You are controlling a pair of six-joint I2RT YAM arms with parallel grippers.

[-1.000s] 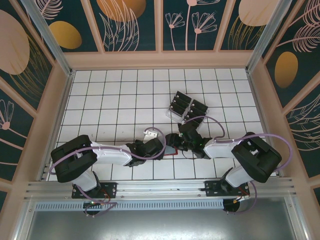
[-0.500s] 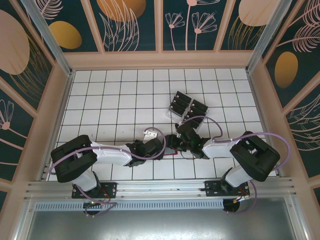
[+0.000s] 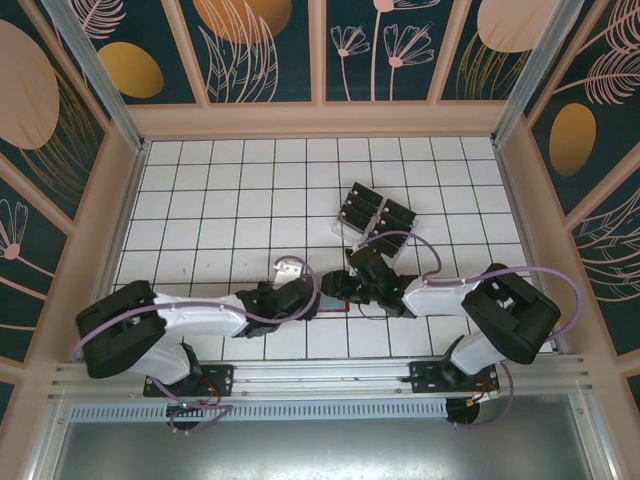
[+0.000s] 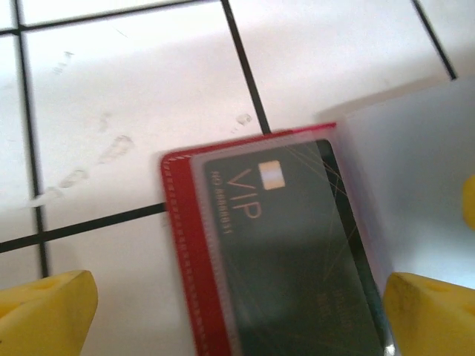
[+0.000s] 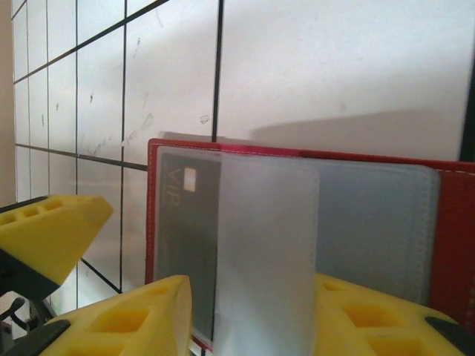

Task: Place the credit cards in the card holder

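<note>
Left gripper [image 4: 245, 315] straddling open red folding wallet [image 4: 185, 245], jaws wide, empty. Right gripper [image 5: 252, 319] half-open around wallet's frosted plastic leaf [image 5: 267, 252], can't tell if gripping. Black VIP card [image 4: 297, 237] sitting in wallet pocket. Leaf slipping free could cover the slot.

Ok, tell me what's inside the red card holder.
One dark card marked VIP sits in a clear pocket of the open card holder. A frosted leaf covers part of it; anything behind that leaf is hidden.

White desk [image 3: 200, 200], ruled with a black grid. Red folding wallet [image 4: 182, 259] is laid open on it, near side. Clear slotted plastic tray [image 3: 352, 235] of black cards [image 3: 362, 205] is set farther back.
</note>
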